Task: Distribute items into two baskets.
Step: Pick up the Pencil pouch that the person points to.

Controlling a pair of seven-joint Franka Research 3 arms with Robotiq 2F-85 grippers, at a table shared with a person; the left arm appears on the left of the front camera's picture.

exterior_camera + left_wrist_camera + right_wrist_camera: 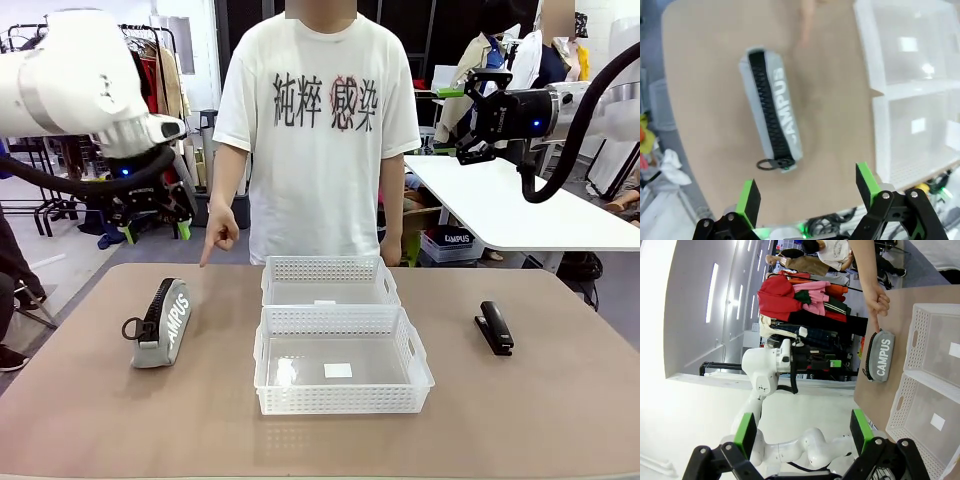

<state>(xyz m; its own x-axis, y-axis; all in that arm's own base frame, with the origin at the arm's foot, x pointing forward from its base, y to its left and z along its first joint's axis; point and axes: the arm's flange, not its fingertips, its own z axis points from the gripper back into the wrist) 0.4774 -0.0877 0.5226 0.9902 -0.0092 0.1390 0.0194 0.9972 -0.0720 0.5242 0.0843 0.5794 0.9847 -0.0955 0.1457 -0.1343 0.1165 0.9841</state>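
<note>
A grey zippered pouch point(160, 325) with white "CAMPUS" lettering lies on the left of the table. A black stapler point(495, 327) lies on the right. Between them stand two white lattice baskets, the far one point(330, 268) and the near one point(340, 398), both empty apart from a label. My left gripper point(155, 225) hangs open high above the pouch; in the left wrist view the pouch point(771, 110) lies ahead of the open left gripper point(807, 192). My right gripper point(465, 115) is open, raised at the right and pointing sideways. In the right wrist view the right gripper point(802, 432) holds nothing.
A person stands at the far edge, a hand point(218, 240) pointing a finger down beside the pouch's far end. A white table point(500, 205) stands behind at the right, clothes racks at the left. The tabletop point(90, 420) is bare around the items.
</note>
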